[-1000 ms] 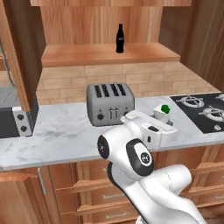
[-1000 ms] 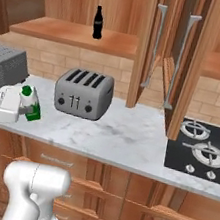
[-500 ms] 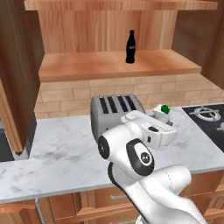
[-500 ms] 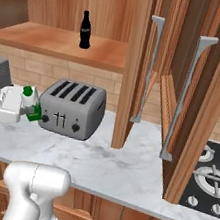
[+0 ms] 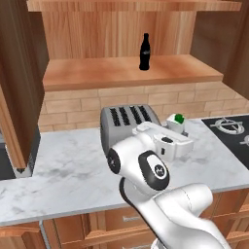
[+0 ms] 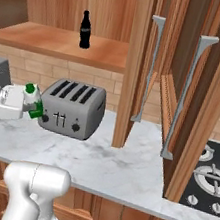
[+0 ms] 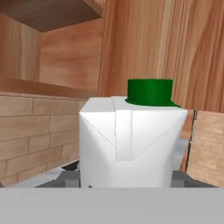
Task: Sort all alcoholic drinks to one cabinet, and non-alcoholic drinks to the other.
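My gripper [image 5: 174,133] is shut on the small green-and-white carton [image 5: 176,120], held upright just above the counter to the right of the toaster. From the right side the carton [image 6: 31,101] sticks out of the gripper [image 6: 24,106] beside the toaster's left end. Up close, the carton [image 7: 131,144] with its green top stands between the fingers. The small black cola bottle [image 5: 144,52] stands upright on the shelf of the open wall cabinet [image 5: 97,73]. On that shelf the bottle [image 6: 85,29] sits about midway between back and front. A second cabinet [image 6: 209,73] is further right, with its doors ajar.
A grey four-slot toaster [image 5: 127,121] sits on the marble counter [image 5: 68,170] right behind the arm. A black hob [image 6: 210,180] lies at the right. An open cabinet door [image 5: 19,82] hangs at the left, and two doors with grey bar handles [image 6: 150,68] jut out at the right.
Both base views have shifted and come closer to the counter and the open cabinet, so the base has driven. The carton stays in the gripper; the cola bottle stays on the shelf.
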